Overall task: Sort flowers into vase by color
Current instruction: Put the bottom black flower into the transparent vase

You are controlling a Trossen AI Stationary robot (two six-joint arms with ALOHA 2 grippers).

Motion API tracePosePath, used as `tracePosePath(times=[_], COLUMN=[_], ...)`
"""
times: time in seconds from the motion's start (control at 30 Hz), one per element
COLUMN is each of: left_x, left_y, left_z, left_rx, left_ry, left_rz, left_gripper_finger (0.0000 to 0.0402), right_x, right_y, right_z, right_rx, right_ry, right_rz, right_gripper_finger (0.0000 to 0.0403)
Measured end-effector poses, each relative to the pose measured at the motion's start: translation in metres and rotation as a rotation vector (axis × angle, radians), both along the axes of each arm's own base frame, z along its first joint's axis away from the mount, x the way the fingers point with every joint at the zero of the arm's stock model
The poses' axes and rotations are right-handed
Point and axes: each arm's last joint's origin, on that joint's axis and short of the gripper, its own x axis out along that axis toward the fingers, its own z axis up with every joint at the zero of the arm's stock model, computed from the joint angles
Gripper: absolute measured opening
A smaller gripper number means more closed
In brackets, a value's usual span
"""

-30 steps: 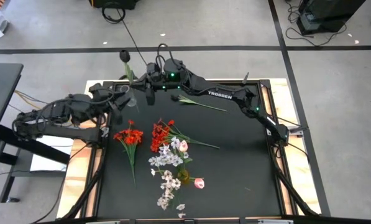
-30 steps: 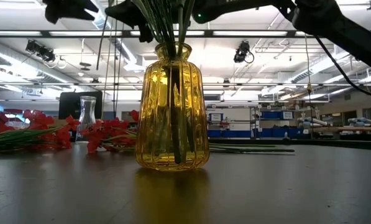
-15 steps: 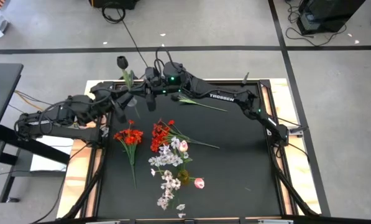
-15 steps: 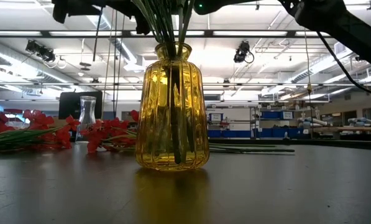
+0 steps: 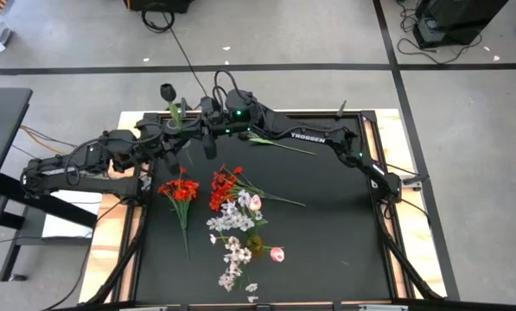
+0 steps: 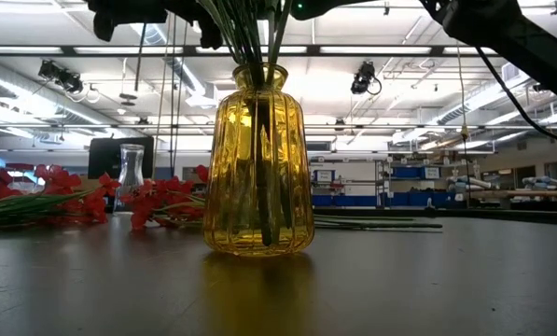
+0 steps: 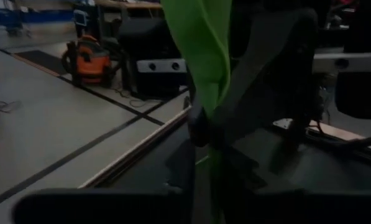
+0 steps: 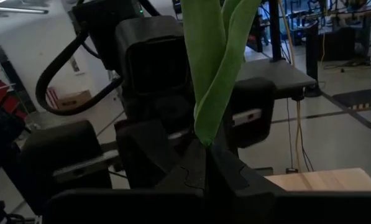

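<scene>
Right tool at the far side of the worktop, above the surface. Fingers pressed fully together on the base of a green leafy stem; the leaves rise straight up from the pinch point in the right wrist view.

Left tool just beside the right one, facing it. Its fingers stand nearly together around the same green stem; whether they actually clamp it cannot be told. A dark bud on this stem sticks out past the far edge of the worktop.

Nearer the camera in the high view, flowers lie flat on the worktop: red blossom clusters on the left, a second red bunch beside them, white-lilac sprays below, pale pink tulip buds among them. One loose green stem lies under the right arm.

Low view: yellow ribbed glass vase upright, several green stems inside. Small clear vase farther back.
</scene>
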Motion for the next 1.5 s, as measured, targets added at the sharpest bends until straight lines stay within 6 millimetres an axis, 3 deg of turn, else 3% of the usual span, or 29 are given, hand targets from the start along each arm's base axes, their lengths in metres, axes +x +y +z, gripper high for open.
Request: tracePosePath(times=[0.13, 0.3, 0.6, 0.73, 0.9, 1.1, 1.33, 1.5], left_x=[0.001, -0.004, -0.017, -0.024, -0.026, -0.017, -0.02, -0.023], left_y=[0.0, 0.0, 0.015, 0.025, 0.04, 0.059, 0.068, 0.074], left_z=[0.0, 0.002, 0.004, 0.005, 0.002, -0.043, -0.055, -0.056], left_rx=[-0.001, 0.006, 0.108, 0.17, 0.21, 0.197, 0.274, 0.314], left_ry=[0.001, -0.015, 0.03, 0.085, 0.012, -0.02, -0.131, -0.075], left_rz=[-0.005, 0.01, 0.274, 0.449, 0.58, 0.608, 0.679, 0.721], left_gripper_finger=[0.001, 0.0004, 0.0002, 0.0002, 0.0001, 0.0001, 0.0002, 0.0002], right_x=[-0.001, -0.004, -0.016, -0.03, -0.048, -0.061, -0.065, -0.066], right_y=[0.0, 0.001, 0.0, 0.002, 0.004, 0.007, 0.008, 0.008], right_z=[0.001, 0.007, 0.02, 0.038, 0.06, 0.073, 0.068, 0.066], right_rx=[-0.003, 0.0, 0.002, -0.03, -0.096, -0.12, -0.154, -0.158], right_ry=[0.001, 0.0, 0.041, 0.052, 0.057, 0.066, 0.149, 0.177], right_rz=[-0.005, -0.007, -0.024, -0.066, -0.104, -0.119, -0.11, -0.107], right_gripper_finger=[0.0011, 0.0021, 0.0149, 0.0179, 0.0179, 0.0176, 0.0175, 0.0174])
